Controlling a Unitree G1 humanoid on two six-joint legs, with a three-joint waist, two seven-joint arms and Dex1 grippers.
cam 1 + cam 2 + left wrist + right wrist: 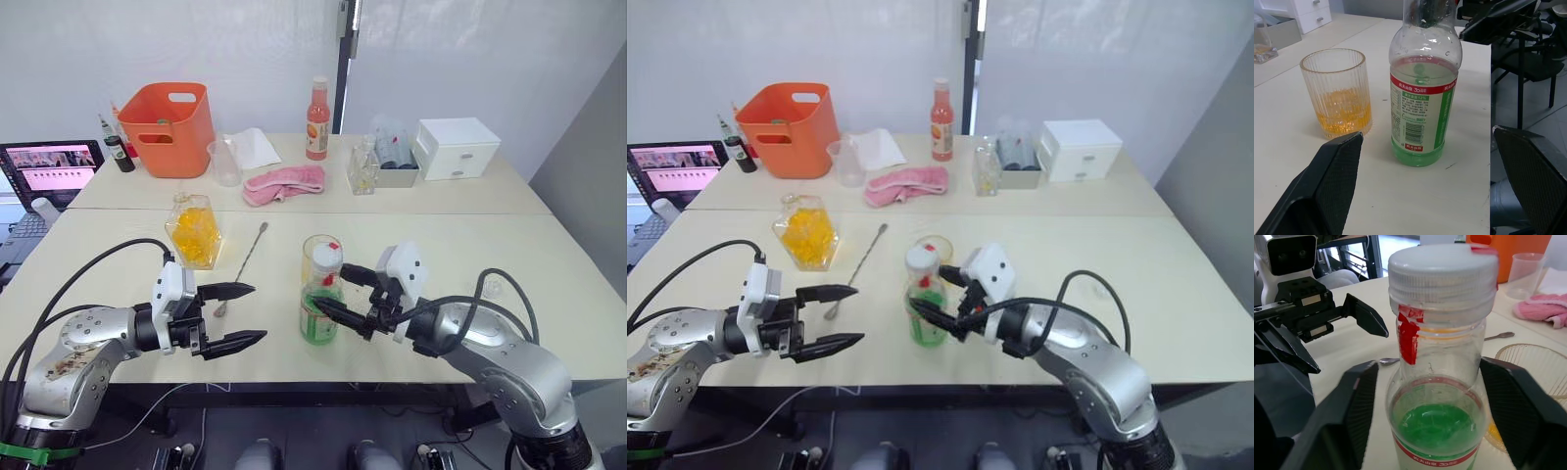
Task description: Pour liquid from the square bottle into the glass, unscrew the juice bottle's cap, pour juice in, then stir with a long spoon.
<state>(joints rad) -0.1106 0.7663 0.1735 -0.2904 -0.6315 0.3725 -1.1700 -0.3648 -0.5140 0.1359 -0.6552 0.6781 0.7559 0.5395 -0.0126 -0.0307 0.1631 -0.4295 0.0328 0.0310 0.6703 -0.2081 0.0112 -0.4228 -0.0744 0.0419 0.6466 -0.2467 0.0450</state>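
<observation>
1. Left eye view: The juice bottle stands upright near the front edge of the table, at mid-width, with its white cap on. The glass stands just behind the bottle, partly hidden by it. The right gripper has its fingers spread to either side of the bottle; contact cannot be judged here. The left gripper hovers near the front edge, well left of the bottle, fingers spread and holding nothing. The spoon lies flat between the left gripper and the glass, handle toward the back. The square bottle stands upright toward the left edge, behind the left gripper, holding yellow-orange liquid.

2. Right eye view: Same layout. An orange bin, a pink cloth and a white drawer box stand on the rear table.

3. Left wrist view: The ribbed glass holds yellow-orange liquid at its bottom. The bottle stands just beside it, apart from it.

4. Right wrist view: Both fingers flank the bottle's shoulder with a gap on the left; none shows on the right. The cap carries a red mark.
</observation>
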